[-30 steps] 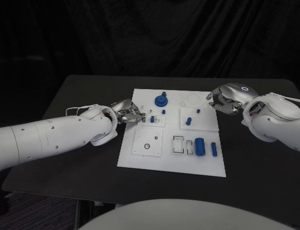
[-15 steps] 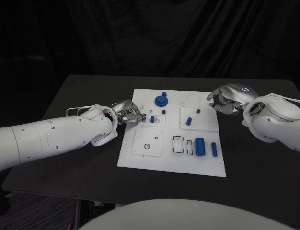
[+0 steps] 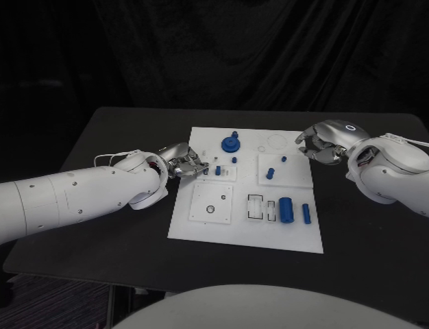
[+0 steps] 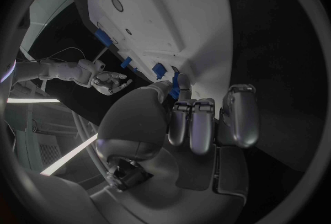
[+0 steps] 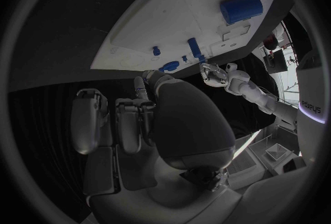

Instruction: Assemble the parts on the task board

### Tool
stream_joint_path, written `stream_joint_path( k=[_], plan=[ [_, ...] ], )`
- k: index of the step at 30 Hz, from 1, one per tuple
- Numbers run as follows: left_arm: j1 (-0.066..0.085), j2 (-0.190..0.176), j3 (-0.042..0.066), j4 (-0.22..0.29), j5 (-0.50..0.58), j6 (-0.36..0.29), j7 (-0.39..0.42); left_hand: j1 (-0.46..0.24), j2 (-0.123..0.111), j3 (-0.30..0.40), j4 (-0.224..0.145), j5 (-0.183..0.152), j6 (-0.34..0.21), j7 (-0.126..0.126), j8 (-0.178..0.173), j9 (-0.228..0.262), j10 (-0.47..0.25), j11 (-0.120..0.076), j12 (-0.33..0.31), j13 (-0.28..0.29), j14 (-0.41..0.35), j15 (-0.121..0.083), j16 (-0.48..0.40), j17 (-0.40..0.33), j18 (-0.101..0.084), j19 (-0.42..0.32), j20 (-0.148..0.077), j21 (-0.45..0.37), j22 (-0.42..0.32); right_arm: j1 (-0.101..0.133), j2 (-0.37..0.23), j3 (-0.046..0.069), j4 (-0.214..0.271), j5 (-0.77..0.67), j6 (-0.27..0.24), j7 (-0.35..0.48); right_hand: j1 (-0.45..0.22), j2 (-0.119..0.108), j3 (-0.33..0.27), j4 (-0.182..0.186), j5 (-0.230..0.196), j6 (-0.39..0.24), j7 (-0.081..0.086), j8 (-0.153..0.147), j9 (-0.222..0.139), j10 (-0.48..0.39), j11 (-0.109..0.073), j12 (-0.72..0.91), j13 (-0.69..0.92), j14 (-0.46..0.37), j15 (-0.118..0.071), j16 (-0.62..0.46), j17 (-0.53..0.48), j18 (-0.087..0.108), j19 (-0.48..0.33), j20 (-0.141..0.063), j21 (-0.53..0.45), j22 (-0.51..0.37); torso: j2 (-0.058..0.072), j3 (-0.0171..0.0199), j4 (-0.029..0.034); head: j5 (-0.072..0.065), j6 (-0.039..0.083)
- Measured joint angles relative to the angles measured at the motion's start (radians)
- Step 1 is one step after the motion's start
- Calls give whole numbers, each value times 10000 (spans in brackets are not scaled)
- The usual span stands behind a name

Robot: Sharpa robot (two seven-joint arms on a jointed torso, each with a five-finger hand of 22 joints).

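A black curtain [image 3: 214, 48] is hanging in folds behind the scene, filling the whole back of the room, and in front of it a black worktop [image 3: 106, 233] is carrying everything else. The white task board [image 3: 244, 229] is lying flat in the middle of the worktop, with its short edges facing the curtain and the robot.

The left hand [image 3: 183, 162] is sitting at the board's left edge, its fingertips reaching over a small inset plate; in the left wrist view its fingers [image 4: 201, 124] are lying close together with the thumb drawn in towards them, and a small blue part [image 4: 175, 87] is showing right at the tips (whether it is actually being pinched, I cannot tell). The right hand [image 3: 323, 142] is hovering just off the board's far right corner, fingers curled inward, with nothing visible in them.

On the board, a round blue part with an upright stem [image 3: 231, 143] is standing near the far edge. A thick blue cylinder [image 3: 286, 209] is lying near the right side, just beside a thinner blue rod [image 3: 305, 213]. A slanted blue peg [image 3: 271, 173] is lying on the right inset plate, and a tiny blue peg [image 3: 234, 160] is standing near the middle.
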Motion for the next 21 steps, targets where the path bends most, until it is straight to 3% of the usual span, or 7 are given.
stream_joint_path(
  k=[21],
  plan=[
    [-44,-67,0,104,0,10,47,0,0,-27,-29,98,0,0,0,-10,0,0,-44,0,0,0,-38,0,0,0,0,-52,0,-2,-3,0,-5,1,8,-3,0,0,57,-1,0,0,0,0,-26,0,0,0,0,0,0,0,0,0,0,0,0,-1,-2,5,-1,-18,0]
  ],
)
